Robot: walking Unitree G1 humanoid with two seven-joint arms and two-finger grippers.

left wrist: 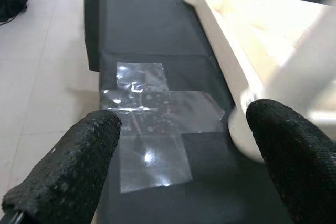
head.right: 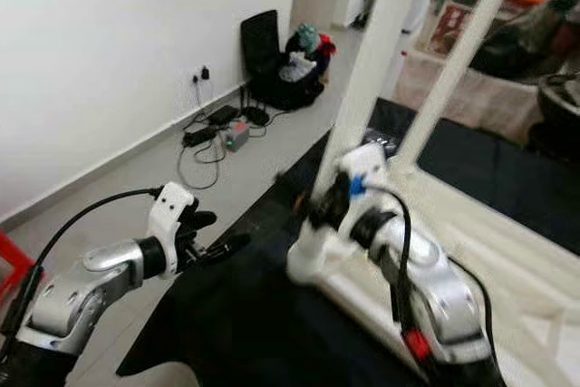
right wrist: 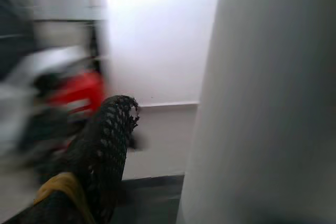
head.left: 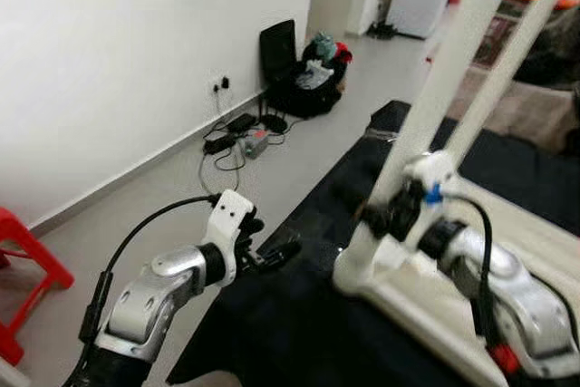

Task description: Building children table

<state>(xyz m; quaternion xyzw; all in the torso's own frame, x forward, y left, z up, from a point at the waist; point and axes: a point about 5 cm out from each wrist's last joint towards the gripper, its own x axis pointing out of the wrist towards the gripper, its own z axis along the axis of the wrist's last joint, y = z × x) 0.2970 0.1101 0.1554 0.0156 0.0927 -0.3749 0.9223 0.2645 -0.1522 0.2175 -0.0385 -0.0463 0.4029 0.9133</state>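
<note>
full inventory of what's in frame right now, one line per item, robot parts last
table top: 1, cream, upside down on the black sheet
table legs: 2 visible, cream, standing up from the near corners of the table top
black sheet: 1, black, spread on a raised work surface under the table
clear tape: patch, transparent, on the sheet
bag: 1, black, open, on the floor by the wall
power strip and cables: black and grey, along the wall
stool: 1, red, far left
left gripper: black fingers, open, hovering over the sheet's edge
right gripper: black fingers, at the base of the near leg
</note>
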